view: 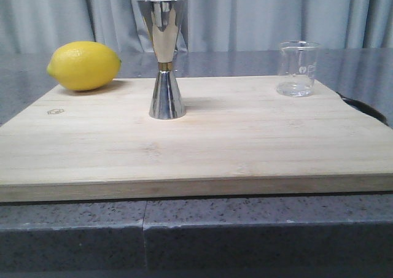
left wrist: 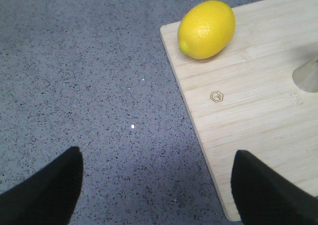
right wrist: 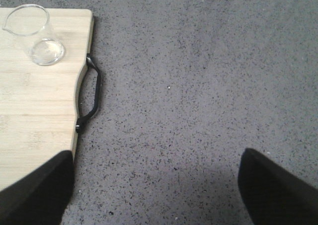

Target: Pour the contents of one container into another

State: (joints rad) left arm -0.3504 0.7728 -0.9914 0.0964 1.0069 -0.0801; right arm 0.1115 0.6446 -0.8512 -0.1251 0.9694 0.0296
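- A pale wooden cutting board lies on a speckled grey stone counter, with grey curtains hanging behind it.
- The steel jigger stands upright near the middle of the board, hourglass-shaped, with a thin gold band at its narrow waist.
- The clear glass beaker stands upright toward the board's far right corner, well apart from the jigger (its faint printed markings are too small to read, and I cannot tell whether it holds any liquid).
- In the right wrist view the beaker sits close to the board's edge, its pouring lip visible on the rim, near a black handle fixed to the side of the board.
- A yellow lemon rests on the far left corner of the board, well apart from the jigger.
- A small hexagonal logo is burned into the wood near the lemon.
- The left gripper hangs over the counter just beside the board's left corner, its dark fingers spread wide and holding nothing.
- The right gripper hangs over bare counter beside the board's right edge, fingers likewise wide apart and empty.
- Neither gripper touches the beaker or the jigger.
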